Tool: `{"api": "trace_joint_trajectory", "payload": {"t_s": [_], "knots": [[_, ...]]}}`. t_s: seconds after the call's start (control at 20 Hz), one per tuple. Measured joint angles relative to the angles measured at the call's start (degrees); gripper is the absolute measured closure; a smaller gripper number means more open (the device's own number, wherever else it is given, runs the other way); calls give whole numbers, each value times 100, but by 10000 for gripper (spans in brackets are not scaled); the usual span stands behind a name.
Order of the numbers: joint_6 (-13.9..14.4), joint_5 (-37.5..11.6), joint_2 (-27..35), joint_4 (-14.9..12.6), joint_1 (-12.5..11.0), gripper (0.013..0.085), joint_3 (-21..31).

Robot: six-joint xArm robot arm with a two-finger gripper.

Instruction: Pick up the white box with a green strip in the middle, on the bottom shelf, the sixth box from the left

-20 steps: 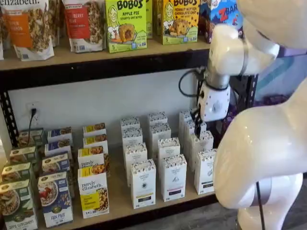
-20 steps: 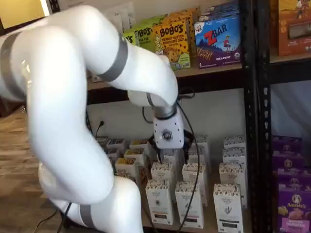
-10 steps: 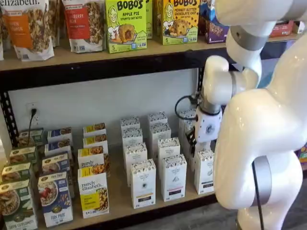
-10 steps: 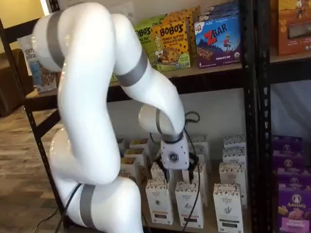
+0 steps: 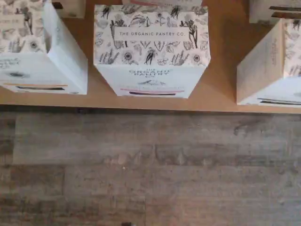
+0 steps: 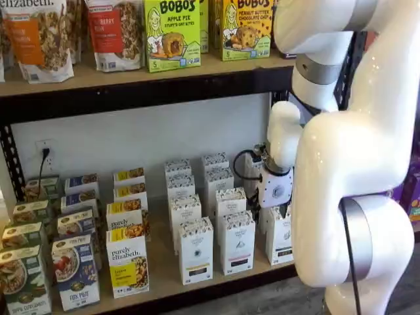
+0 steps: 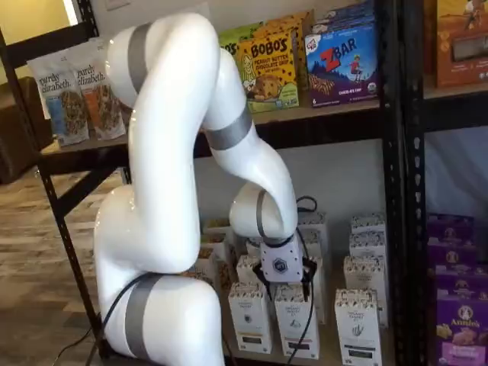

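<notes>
The white box [image 6: 282,237] is the rightmost front carton on the bottom shelf [image 6: 164,275], with a speckled top band and a dark strip low on its face. It also shows in a shelf view [image 7: 357,329] and partly in the wrist view [image 5: 270,75]. My gripper [image 6: 272,212] hangs low over the front row, black fingers apart and holding nothing. In a shelf view my gripper [image 7: 284,284] sits just above the neighbouring white carton [image 7: 297,324], with the white box to its right. That neighbour [image 5: 151,52] fills the middle of the wrist view.
A white carton with a yellowish strip [image 6: 195,252] stands further left, then a purely elizabeth box [image 6: 128,262] and cereal boxes [image 6: 75,272]. More white cartons [image 6: 216,177] stand in rows behind. The upper board [image 6: 131,75] carries Bobo's boxes. A black upright [image 7: 396,191] stands right of the white box.
The arm has folded down. My gripper has come down from above the back rows to just over the front row of white cartons.
</notes>
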Motion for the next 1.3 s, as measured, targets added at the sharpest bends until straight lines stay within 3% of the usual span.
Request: {"api": "trace_joint_trajectory", "payload": {"t_s": [0.05, 0.3, 0.35, 0.4, 0.5, 0.55, 0.6, 0.8, 0.95, 1.3], "knots": [[68, -36, 154, -80, -6, 130, -113], [-384, 35, 841, 324, -65, 130, -739], [-389, 112, 960, 294, -103, 130, -872], [-603, 155, 1064, 499, -114, 130, -980], [-1700, 165, 1285, 1643, -80, 130, -1211], [-2046, 158, 1435, 1967, -118, 130, -1366], [-2163, 158, 1547, 2042, -170, 130, -1490], [-1908, 90, 1924, 1562, -386, 130, -1891], [-1135, 93, 2122, 601, -559, 130, -2140], [-153, 274, 2497, -652, -787, 130, -2707]]}}
